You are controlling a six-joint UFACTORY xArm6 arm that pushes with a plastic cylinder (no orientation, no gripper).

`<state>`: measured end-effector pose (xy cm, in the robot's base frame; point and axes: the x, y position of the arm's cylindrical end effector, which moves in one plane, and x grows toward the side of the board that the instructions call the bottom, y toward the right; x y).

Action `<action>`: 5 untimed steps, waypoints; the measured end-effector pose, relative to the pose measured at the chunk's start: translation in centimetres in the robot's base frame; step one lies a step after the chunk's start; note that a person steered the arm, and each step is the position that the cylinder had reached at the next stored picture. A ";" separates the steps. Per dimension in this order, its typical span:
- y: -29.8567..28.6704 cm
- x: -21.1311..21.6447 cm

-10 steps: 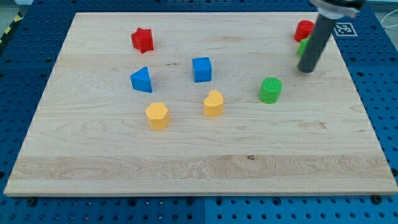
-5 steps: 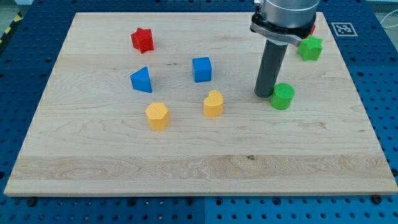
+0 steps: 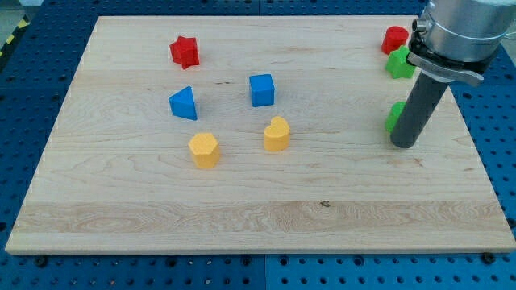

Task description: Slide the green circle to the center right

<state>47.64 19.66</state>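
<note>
Rod end: my tip [image 3: 405,145], the lower end of a straight, matte dark cylinder hung from a pale metallic collar, rests on the board at the view's right, a little above mid-height. No pincer exists on this arm, so nothing is released, clenched or grasped; the rod only touches. Green circle [image 3: 394,116]: a ribbed plastic block, mostly hidden behind the rod, with only its left edge showing just above and left of my tip; it lies at the view's centre right.

Wooden board [image 3: 242,209]: pale planks with fine lengthwise grain and one small dark knot, laid on a blue perforated table [image 3: 500,105].

Other blocks, all glossy plastic: red star [image 3: 185,51] at upper left; blue triangle [image 3: 184,103] and blue cube [image 3: 261,89] near the middle; a yellow hexagon [image 3: 204,150] and a yellow heart [image 3: 276,134] below them, well apart from my tip. At the upper right corner a red block [image 3: 394,39], its shape unclear, touches a green star [image 3: 400,63], partly covered by the collar.
</note>
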 end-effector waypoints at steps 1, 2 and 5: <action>0.0 -0.6; 0.1 -1.4; -0.5 -3.6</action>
<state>44.00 19.21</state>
